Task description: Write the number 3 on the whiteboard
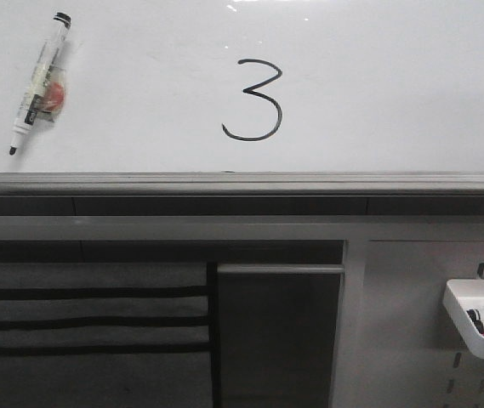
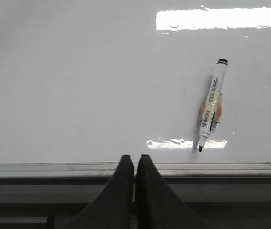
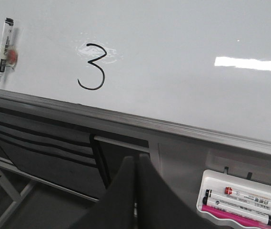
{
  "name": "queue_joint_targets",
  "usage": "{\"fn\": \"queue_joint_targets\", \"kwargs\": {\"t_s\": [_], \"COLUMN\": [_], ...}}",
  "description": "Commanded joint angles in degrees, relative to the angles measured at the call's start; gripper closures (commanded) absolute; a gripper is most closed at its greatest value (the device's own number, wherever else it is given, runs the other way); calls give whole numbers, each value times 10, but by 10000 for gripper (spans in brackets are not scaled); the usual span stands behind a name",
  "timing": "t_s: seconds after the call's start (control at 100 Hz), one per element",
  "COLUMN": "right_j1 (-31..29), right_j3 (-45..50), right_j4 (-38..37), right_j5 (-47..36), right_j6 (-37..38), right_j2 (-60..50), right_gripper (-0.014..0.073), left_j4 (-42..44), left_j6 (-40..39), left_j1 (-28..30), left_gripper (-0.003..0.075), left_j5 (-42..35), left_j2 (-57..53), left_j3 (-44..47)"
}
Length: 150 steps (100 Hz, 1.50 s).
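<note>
A black hand-drawn number 3 [image 1: 254, 100] stands on the glossy whiteboard [image 1: 378, 85]; it also shows in the right wrist view [image 3: 92, 67]. A white marker [image 1: 39, 81] with its black tip bare lies on the board to the left of the digit, also seen in the left wrist view [image 2: 211, 105] and the right wrist view [image 3: 4, 50]. My left gripper [image 2: 135, 160] is shut and empty, at the board's grey edge rail [image 2: 221, 168]. My right gripper [image 3: 136, 160] is shut and empty, below the rail. Neither gripper shows in the front view.
A white tray [image 1: 480, 327] with several markers hangs on the grey pegboard panel [image 1: 412, 340] at the lower right; it also shows in the right wrist view [image 3: 242, 195]. Dark shelves [image 1: 88, 323] sit below the rail on the left.
</note>
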Motion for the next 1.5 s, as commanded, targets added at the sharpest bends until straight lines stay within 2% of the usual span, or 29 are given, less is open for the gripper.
{"fn": "queue_joint_targets", "kwargs": {"t_s": [0.0,0.83,0.94,1.19,1.28,1.4,1.49], "right_j1": [-3,-7,-48,-169,-196,-206,-206], "right_j3": [-15,-5,42,223,270,318,316], "right_j4": [-11,-11,12,64,64,68,68], "right_j5": [-47,-57,-137,-339,-376,-445,-429], "right_j6": [0,0,0,0,0,0,0], "right_j2": [4,-9,-34,-136,-174,-172,-172], "right_gripper": [668,668,668,668,668,668,668], "left_j4": [2,2,2,2,2,2,2], "left_j6": [-8,-8,-8,-8,-8,-8,-8], "left_j1": [-2,-2,-2,-2,-2,-2,-2], "left_gripper": [738,738,738,738,738,738,738], "left_j5": [-49,-49,-49,-49,-49,-49,-49], "left_j2": [-17,-17,-17,-17,-17,-17,-17], "left_j3": [2,2,2,2,2,2,2]}}
